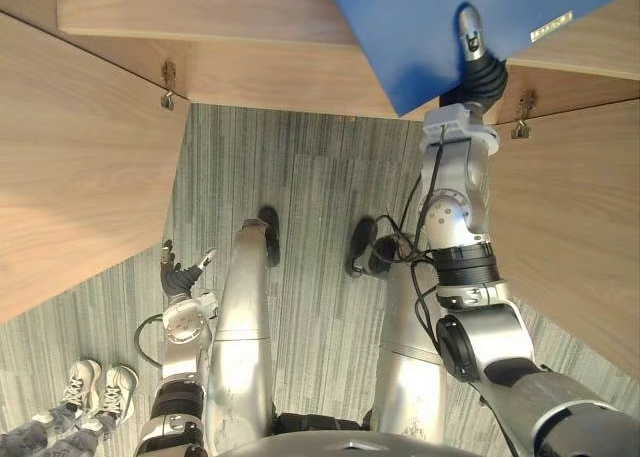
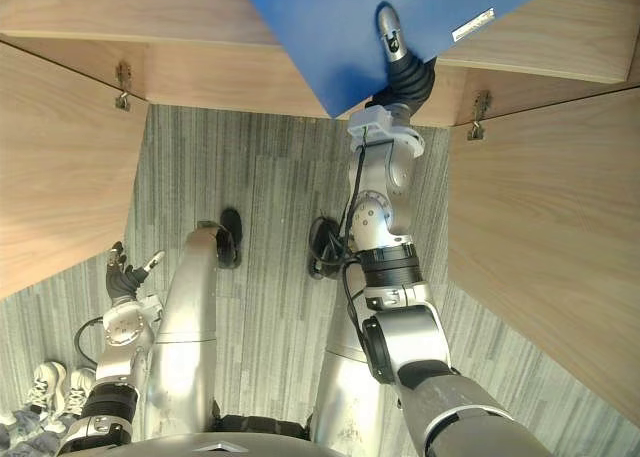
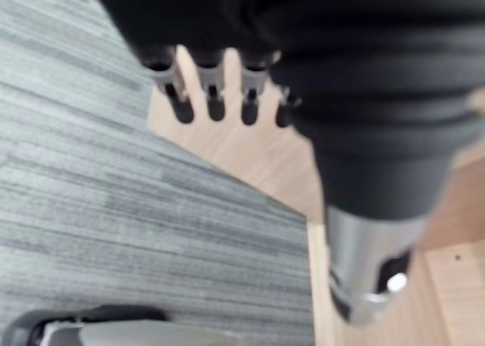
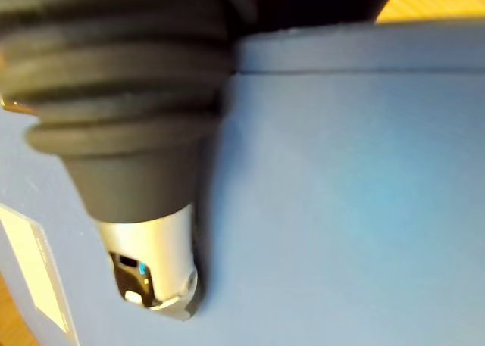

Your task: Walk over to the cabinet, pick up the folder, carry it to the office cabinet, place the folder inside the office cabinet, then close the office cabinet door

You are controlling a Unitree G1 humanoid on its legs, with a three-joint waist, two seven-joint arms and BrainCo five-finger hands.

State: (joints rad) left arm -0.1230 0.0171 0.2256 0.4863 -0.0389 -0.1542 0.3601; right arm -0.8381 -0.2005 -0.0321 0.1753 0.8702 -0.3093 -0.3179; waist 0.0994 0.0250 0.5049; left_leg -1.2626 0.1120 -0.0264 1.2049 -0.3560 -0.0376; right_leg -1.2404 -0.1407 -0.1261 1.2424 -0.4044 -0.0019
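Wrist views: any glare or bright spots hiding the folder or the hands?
Right wrist view: the folder has a soft patch of glare right of the thumb, hiding nothing, and there is a small glint on the thumb of the right hand. Left wrist view: one glint on the thumb of the left hand, nothing hidden.

Cabinet (image 1: 200, 17) ahead – left door (image 1: 70, 157) and right door (image 1: 570, 207) open at either side, floor (image 1: 300, 197) between. Folder (image 1: 420, 27) over cabinet's front edge, right of centre (corner jutting past edge), right hand (image 1: 468, 29) thumb on top. Left hand (image 1: 180, 269) low, beside left door. Person's shoes (image 1: 100, 389) on floor, further back, far left.
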